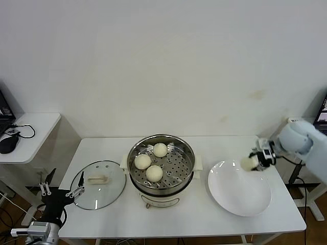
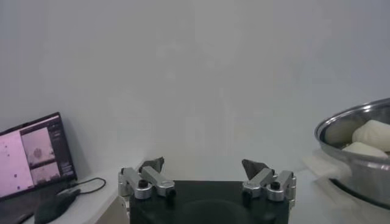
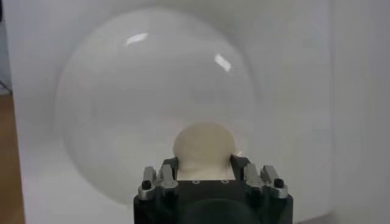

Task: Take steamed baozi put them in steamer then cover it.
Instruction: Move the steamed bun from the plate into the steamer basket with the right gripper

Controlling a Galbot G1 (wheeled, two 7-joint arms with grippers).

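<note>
The steamer (image 1: 134,153) stands mid-table, a shiny perforated basket on a white pot base. Three cream-white baozi lie in it (image 1: 154,173). My right gripper (image 1: 254,162) is shut on the fourth baozi (image 1: 249,163) and holds it just above the far right rim of the white plate (image 1: 240,196). In the right wrist view the baozi (image 3: 203,146) sits between the fingers (image 3: 239,163) over the plate (image 3: 122,103). The cover (image 1: 115,186), a glass lid with a cream handle, lies flat left of the steamer. My left gripper (image 1: 60,190) is open and empty, parked off the table's left edge.
A side desk (image 1: 36,127) with a black mouse and cable stands at the far left. In the left wrist view a monitor (image 2: 33,155) and mouse show on that desk, and the steamer rim (image 2: 350,122) shows at the side. The wall is close behind the table.
</note>
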